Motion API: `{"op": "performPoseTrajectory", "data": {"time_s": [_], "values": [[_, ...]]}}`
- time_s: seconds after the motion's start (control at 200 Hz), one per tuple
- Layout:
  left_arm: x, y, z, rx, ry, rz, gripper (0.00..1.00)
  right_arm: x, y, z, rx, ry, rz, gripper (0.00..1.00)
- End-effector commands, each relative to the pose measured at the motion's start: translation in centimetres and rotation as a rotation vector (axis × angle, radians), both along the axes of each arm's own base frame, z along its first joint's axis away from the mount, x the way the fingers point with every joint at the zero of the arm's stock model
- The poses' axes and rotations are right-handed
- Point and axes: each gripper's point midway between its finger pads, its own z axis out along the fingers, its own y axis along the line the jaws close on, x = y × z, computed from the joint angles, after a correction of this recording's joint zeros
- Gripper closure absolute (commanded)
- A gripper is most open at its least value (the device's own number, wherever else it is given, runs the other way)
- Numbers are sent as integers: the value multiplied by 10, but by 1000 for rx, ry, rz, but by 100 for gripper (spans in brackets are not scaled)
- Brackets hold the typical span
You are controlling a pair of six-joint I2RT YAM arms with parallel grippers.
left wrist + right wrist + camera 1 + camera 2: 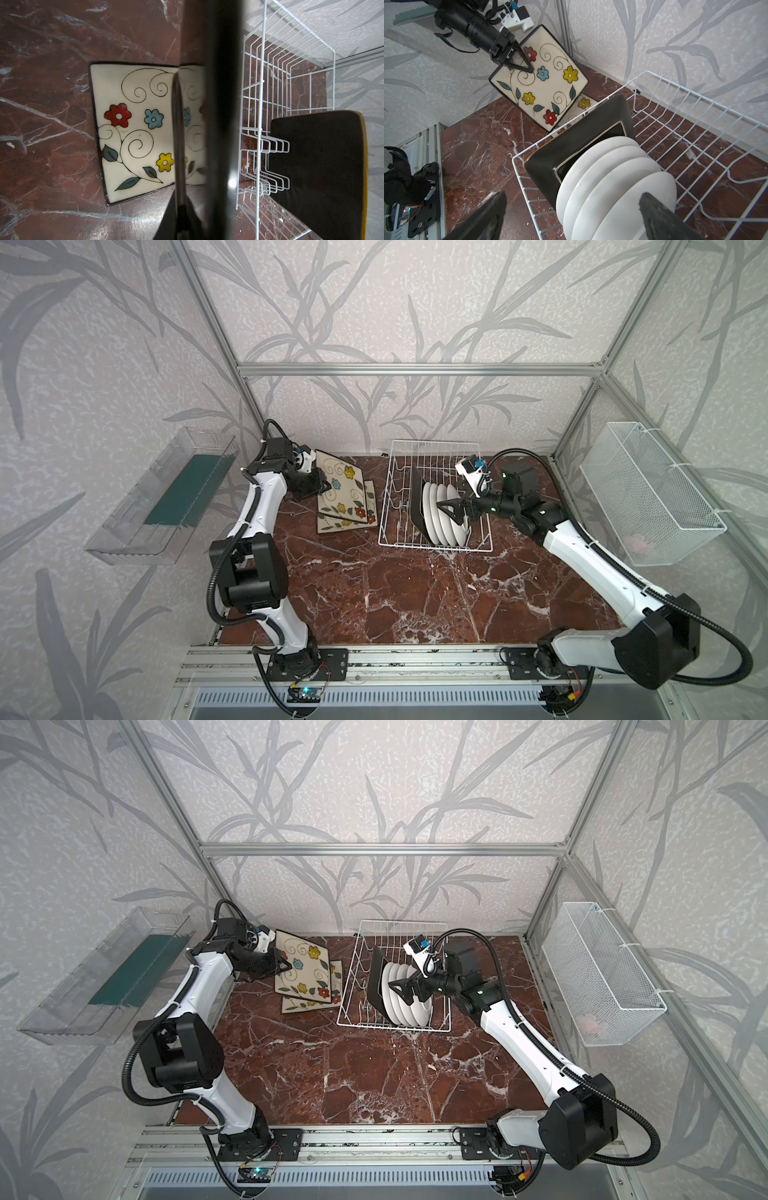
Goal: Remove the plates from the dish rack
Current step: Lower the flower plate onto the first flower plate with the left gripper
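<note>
Two square plates are already out of the dish rack point(415, 546): the flat plate point(133, 135) lies face up on the counter point(415, 597) just left of the rack, and the left gripper point(326, 488), jaws clenched on one rim, holds the tilted plate point(340, 489) above it, likely so it can be laid on top as a stack. Inside the rack a third square plate point(417, 506) stands on edge, black back showing, with four round white plates point(442, 531) in a row just right of it. The right gripper point(448, 512) hangs over that row, jaws spread wide and holding nothing — placed, I judge, for the next pick. A mesh basket point(648, 497) on the right wall holds something pale pink, too blurred to name; the clear tray point(124, 531) on the left wall carries a dark green sheet point(183, 493).
</note>
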Motion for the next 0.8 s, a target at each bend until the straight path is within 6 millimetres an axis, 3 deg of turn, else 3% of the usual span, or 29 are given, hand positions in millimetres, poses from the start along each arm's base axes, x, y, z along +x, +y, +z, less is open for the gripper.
{"op": "performPoseTrajectory", "data": {"time_s": [0.0,0.275,0.795], "values": [[19,-5,49,-32,-184,-58,100,1,8,12,6,-48,24,1],[27,-15,26,-165,-140,-137,100,-2,8,6,-22,-48,17,1],[45,-9,-10,-231,-55,-118,100,-2,8,2,-44,-50,10,1]]}}
